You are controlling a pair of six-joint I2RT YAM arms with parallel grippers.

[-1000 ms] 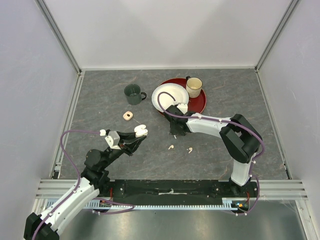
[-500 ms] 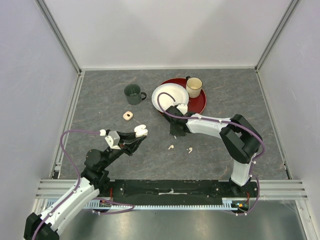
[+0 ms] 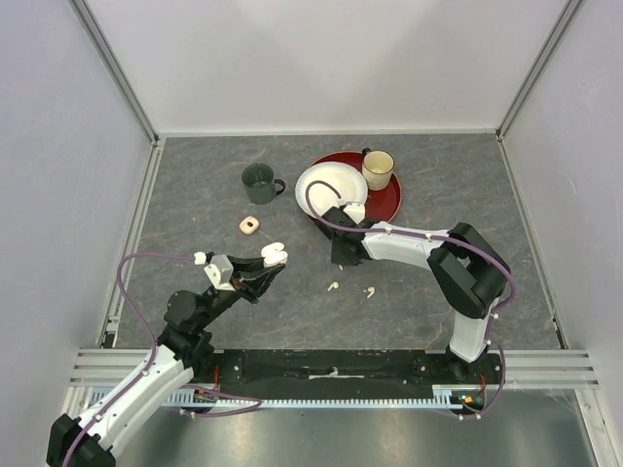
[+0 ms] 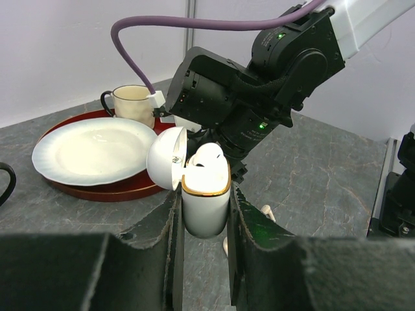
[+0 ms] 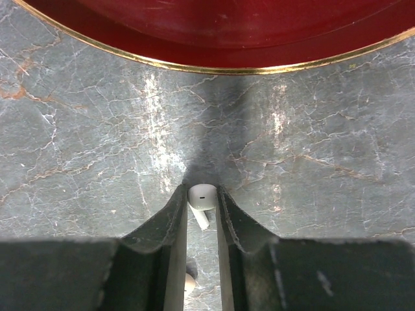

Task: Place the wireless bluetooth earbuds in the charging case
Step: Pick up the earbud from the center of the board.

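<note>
The left gripper [image 4: 205,197] pinches the white charging case [image 4: 205,210] and holds it upright. Its lid [image 4: 165,159] is flipped open, and one white earbud [image 4: 207,155] sits inside. Past it, a loose earbud [image 3: 333,286] and another loose earbud [image 3: 370,291] lie on the grey table [image 3: 195,243]. The right gripper [image 5: 201,202] is down low, squeezing a second white earbud [image 5: 200,194] near the red plate [image 5: 214,39]. That plate holds a white plate [image 3: 326,185] and a cream mug [image 3: 378,168]. A green mug [image 3: 259,182] stands alone, with a small peach thing [image 3: 249,225] nearby.
</note>
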